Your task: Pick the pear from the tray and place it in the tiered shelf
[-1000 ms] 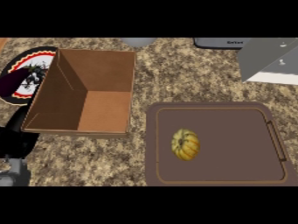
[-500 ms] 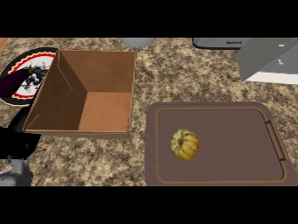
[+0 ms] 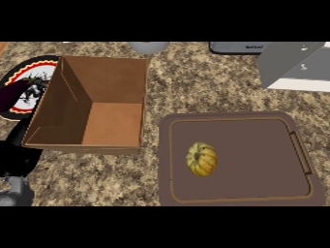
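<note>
From the head view, a yellow ribbed fruit [image 3: 202,159], the pear of the task though it looks more like a small squash, lies alone on the brown tray [image 3: 267,145], left of the tray's middle, with no hand touching it. Just left of the tray stands an open brown box [image 3: 89,111] on the speckled counter [image 3: 196,82], beside a dark patterned plate [image 3: 21,87]. Only the left hand [image 3: 7,157] shows, at the lower left edge near the box's corner; I cannot tell how its fingers are set.

The fruit [image 3: 202,159] lies on the tray [image 3: 267,145], right of the box [image 3: 89,111].
</note>
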Robot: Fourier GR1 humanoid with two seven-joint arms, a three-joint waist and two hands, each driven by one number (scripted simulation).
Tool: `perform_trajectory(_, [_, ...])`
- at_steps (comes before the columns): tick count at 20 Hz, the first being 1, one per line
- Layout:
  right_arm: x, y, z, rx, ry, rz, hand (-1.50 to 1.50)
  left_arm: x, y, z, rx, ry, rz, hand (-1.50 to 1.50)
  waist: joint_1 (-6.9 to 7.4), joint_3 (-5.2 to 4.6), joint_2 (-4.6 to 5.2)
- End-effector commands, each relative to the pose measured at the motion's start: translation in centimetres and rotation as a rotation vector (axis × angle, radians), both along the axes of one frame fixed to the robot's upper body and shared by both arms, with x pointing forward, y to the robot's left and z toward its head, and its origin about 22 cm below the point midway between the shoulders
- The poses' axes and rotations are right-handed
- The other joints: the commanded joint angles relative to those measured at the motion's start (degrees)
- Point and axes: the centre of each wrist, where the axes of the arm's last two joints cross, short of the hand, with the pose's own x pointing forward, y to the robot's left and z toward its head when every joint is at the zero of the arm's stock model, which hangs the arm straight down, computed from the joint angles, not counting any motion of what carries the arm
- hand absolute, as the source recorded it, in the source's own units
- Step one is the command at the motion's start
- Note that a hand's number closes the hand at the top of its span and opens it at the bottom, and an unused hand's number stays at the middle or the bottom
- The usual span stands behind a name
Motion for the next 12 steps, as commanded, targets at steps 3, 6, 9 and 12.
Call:
perform_trajectory(3, [-4.8,-4.8,3.2,0.347,-0.192,-0.002,-1.5,-0.4,0.9,-0.6,0.015,0.002,0.013,0.0,-0.59,0.03,0.18])
perform_trajectory(6, [-9.1,-9.4,3.0,0.454,-0.211,-0.005,-1.5,-1.2,1.0,-0.7,-0.007,0.008,0.024,0.0,-1.24,0.15,-0.08])
perform_trajectory(9, [-13.0,-12.2,3.4,0.494,-0.222,0.038,-1.5,-1.0,1.8,-1.0,-0.006,0.013,0.022,0.0,-1.61,0.12,-0.01])
perform_trajectory(12, [-16.2,-14.1,3.3,0.512,-0.244,0.072,-1.5,-0.6,1.5,0.2,0.001,0.006,0.022,0.0,-1.5,0.1,0.0])
